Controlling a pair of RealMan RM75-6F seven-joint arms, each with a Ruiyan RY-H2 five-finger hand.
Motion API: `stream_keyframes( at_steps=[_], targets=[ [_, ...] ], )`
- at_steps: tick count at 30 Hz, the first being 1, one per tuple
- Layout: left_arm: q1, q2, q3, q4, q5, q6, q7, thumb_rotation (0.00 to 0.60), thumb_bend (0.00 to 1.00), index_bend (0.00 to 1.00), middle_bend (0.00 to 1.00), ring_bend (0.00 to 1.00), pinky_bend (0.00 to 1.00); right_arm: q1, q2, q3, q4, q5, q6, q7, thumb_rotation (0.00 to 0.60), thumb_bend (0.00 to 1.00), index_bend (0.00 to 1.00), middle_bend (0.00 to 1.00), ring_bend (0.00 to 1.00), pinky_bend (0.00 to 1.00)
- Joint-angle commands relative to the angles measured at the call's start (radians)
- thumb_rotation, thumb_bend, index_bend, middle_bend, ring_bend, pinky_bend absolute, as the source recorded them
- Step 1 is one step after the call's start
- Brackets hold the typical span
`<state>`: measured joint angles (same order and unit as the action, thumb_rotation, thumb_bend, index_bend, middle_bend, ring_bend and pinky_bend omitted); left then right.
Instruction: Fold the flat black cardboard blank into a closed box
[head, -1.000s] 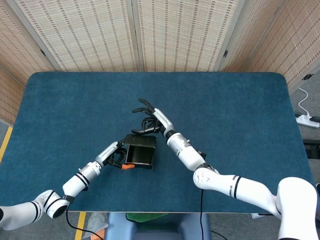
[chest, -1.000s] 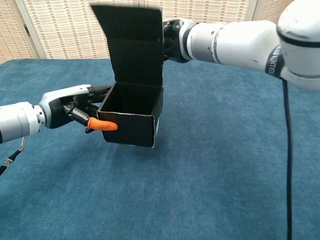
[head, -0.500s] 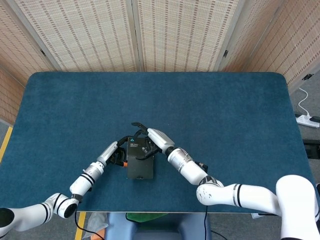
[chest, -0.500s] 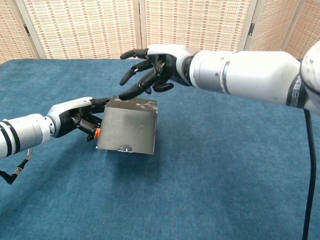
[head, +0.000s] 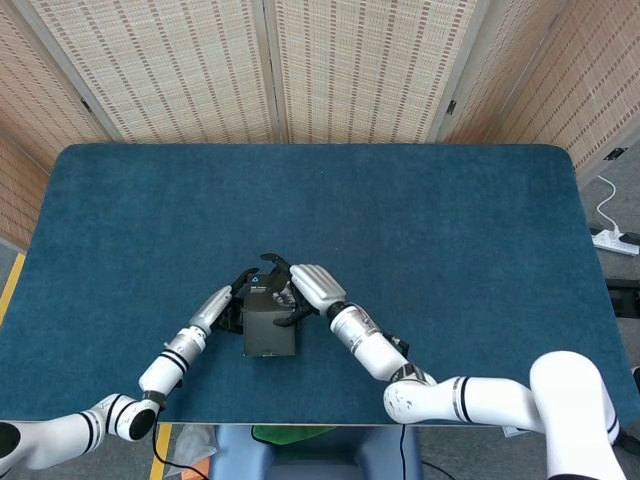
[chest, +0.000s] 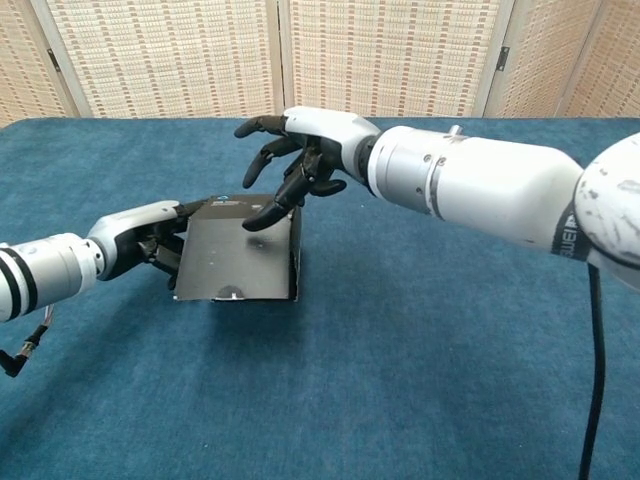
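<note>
The black cardboard box (head: 270, 328) (chest: 240, 265) stands near the table's front edge, its lid folded down over the top and tilted toward me. My left hand (head: 225, 308) (chest: 148, 245) is letting go of the box's left wall, with its fingers partly hidden behind the lid. My right hand (head: 302, 290) (chest: 305, 155) hovers over the box with fingers spread, and its fingertips (chest: 258, 221) hang just above the lid's far part.
The blue cloth-covered table (head: 450, 250) stretches wide to the back and right of the box. Woven folding screens (head: 330, 70) stand behind the table. A power strip and cable (head: 612, 238) lie on the floor at the right.
The lid stood upright a second ago; my right hand has pushed it down over the box. The box has shifted slightly toward the front edge, and my left hand is letting it go.
</note>
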<state>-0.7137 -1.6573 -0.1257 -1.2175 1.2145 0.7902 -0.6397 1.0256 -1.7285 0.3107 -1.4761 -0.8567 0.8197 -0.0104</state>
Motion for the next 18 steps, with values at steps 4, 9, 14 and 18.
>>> stream_keyframes(
  at_steps=[4, 9, 14, 18],
  targets=[
    [0.025, 0.082, -0.002, -0.144, -0.108, 0.015, 0.240, 0.600, 0.23, 0.00, 0.10, 0.69, 0.71, 0.007, -0.036, -0.003, 0.007, 0.003, 0.036, -0.055, 0.600, 0.00, 0.12, 0.30, 0.70, 1.00],
    [0.036, 0.139, 0.014, -0.219, -0.173, 0.047, 0.420, 0.600, 0.23, 0.00, 0.09, 0.69, 0.72, 0.002, -0.049, -0.008, 0.003, 0.008, 0.056, -0.092, 0.600, 0.00, 0.12, 0.30, 0.71, 1.00],
    [0.043, 0.186, 0.021, -0.267, -0.221, 0.067, 0.532, 0.600, 0.23, 0.00, 0.07, 0.69, 0.72, -0.003, -0.061, -0.033, 0.014, -0.040, 0.098, -0.151, 0.600, 0.00, 0.14, 0.30, 0.71, 1.00],
    [0.055, 0.231, 0.010, -0.311, -0.217, 0.065, 0.530, 0.600, 0.23, 0.00, 0.07, 0.69, 0.72, -0.008, -0.100, -0.081, 0.089, -0.149, 0.153, -0.202, 0.600, 0.00, 0.15, 0.30, 0.71, 1.00]
  ],
)
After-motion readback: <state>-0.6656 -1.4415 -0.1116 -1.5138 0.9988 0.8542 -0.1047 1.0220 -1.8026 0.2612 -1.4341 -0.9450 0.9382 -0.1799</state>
